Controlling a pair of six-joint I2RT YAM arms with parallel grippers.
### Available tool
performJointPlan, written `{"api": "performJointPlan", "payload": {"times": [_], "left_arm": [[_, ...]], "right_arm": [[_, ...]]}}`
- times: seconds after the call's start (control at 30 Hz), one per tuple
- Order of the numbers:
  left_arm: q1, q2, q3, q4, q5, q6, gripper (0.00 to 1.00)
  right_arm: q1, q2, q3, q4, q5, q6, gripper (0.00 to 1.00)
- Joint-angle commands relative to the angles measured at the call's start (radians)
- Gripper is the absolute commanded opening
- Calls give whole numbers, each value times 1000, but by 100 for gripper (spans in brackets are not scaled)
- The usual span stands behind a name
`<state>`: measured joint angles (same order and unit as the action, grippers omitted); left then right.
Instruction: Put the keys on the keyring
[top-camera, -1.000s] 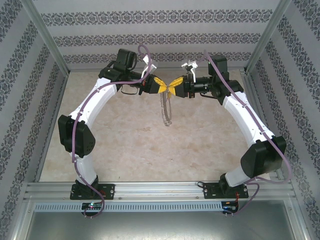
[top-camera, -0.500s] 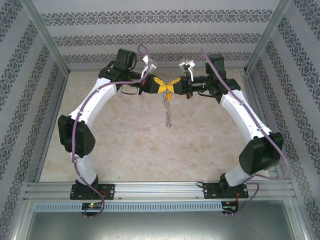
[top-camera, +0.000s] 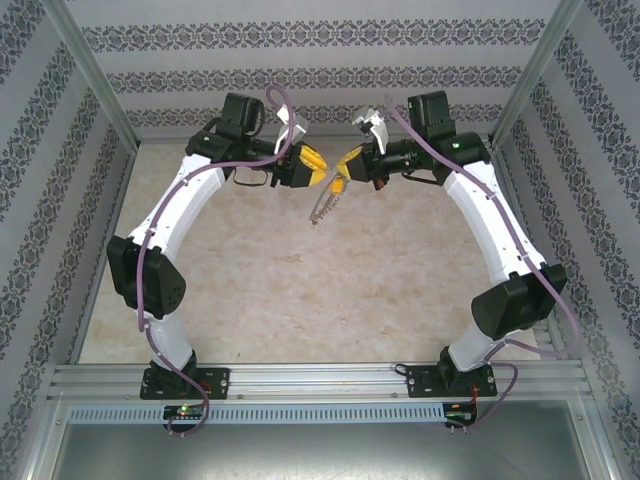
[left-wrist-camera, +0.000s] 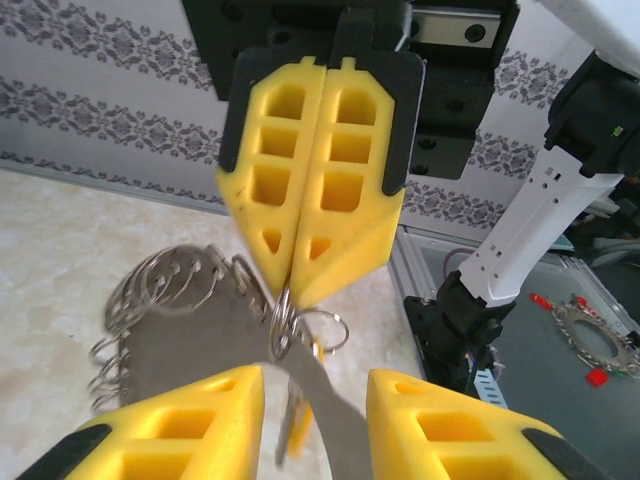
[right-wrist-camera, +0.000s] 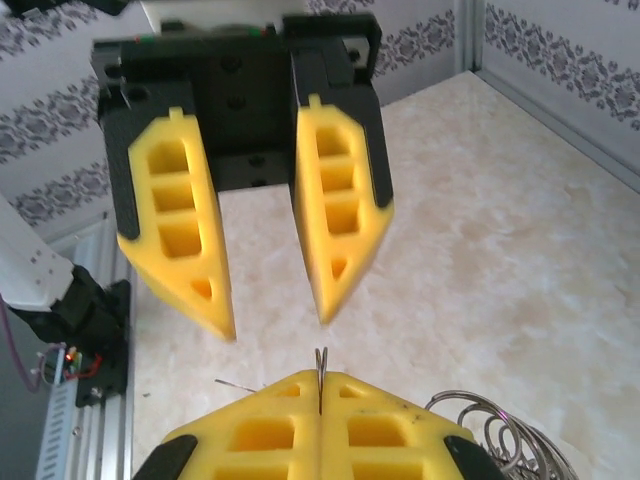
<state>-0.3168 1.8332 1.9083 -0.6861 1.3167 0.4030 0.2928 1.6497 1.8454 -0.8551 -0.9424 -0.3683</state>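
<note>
Two grippers meet tip to tip above the far middle of the table, with the keyring dangling between them.
The right gripper has its fingers pressed together on the ring's thin wire. The left gripper is partly open, just beside the ring but not touching it. The key hangs right under the pinch; I cannot tell whether it is threaded. To do this well, the left should close on the key's plastic head, not its blade, and move slowly, since the ring hangs free and could swing. Both arms arch up and inward, wrists roughly level.
</note>
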Motion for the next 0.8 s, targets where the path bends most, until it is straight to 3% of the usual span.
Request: {"api": "performJointPlan", "payload": {"times": [0.0,0.23,0.4,0.77], "left_arm": [[13,-33,66,-106,-24,77,34],[13,-10,103,-189,-18,129,36],[10,0,100,-223,12,158,35],[-18,29,80,-262,49,198,34]], "right_arm": [[19,34,117,-195,59,-137,0],[76,198,443,-517,162,-284,0],[105,279,596,-625,194,-317,0],[126,304,641,-633,216,-315,0]]}}
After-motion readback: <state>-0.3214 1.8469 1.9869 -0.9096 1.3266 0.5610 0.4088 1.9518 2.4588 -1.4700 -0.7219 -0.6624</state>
